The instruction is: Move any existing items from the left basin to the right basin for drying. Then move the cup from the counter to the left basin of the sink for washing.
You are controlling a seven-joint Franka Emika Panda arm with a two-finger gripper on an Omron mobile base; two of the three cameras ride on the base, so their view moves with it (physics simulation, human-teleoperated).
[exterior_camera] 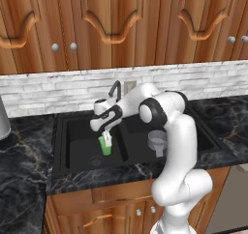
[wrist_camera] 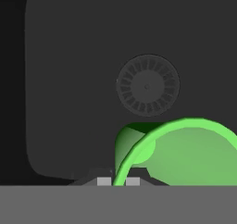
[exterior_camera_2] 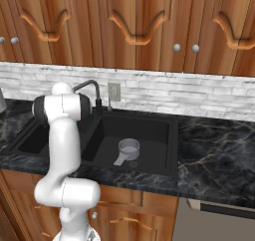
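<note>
step: second, cup into left basin | cup (exterior_camera: pixel 105 146) hangs over left basin (exterior_camera: pixel 77 131), near its drain (wrist_camera: pixel 147 85) | gripper (exterior_camera: pixel 107 138) pinches cup rim | grey vessel (exterior_camera_2: pixel 128 149) in right basin (exterior_camera_2: pixel 149 130) | next: lower, let go

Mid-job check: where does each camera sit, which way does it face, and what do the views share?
Left base view: behind-left, looking down at the sink; the arm holds the cup by the gripper.
Right base view: behind-right; arm at left, right basin with grey vessel.
Hand view: looking down at the left basin drain, cup rim between fingertips.
Shared: sink.
</note>
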